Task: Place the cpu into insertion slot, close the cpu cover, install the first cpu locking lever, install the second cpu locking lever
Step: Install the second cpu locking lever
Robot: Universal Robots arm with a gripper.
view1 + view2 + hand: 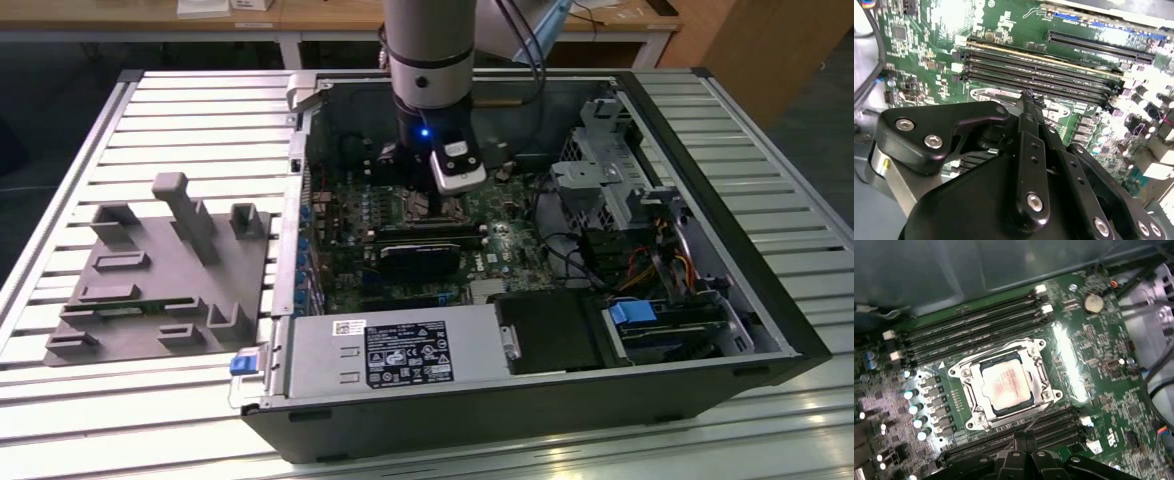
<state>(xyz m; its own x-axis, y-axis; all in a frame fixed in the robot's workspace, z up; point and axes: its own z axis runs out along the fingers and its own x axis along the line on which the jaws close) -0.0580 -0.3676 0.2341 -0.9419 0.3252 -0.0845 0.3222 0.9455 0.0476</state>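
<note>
The flat silver-grey square cpu (1005, 386) sits in the insertion slot (985, 401), with the thin silver metal cpu cover (1040, 374) lying closed around it on the green motherboard (1104, 385). Long black memory slots (974, 325) run beside the socket. The black gripper (1024, 437) hovers just above the cover's edge, fingers drawn together to a narrow tip, holding nothing, inside the open black computer case (747, 290).

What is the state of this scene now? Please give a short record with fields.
place: open computer case on a slatted table
chip: cpu sits in the insertion slot
cover: cpu cover lies flat around the chip
hand: low over the green board, just beside the slot
memory slots: long, black, beside the slot
</note>
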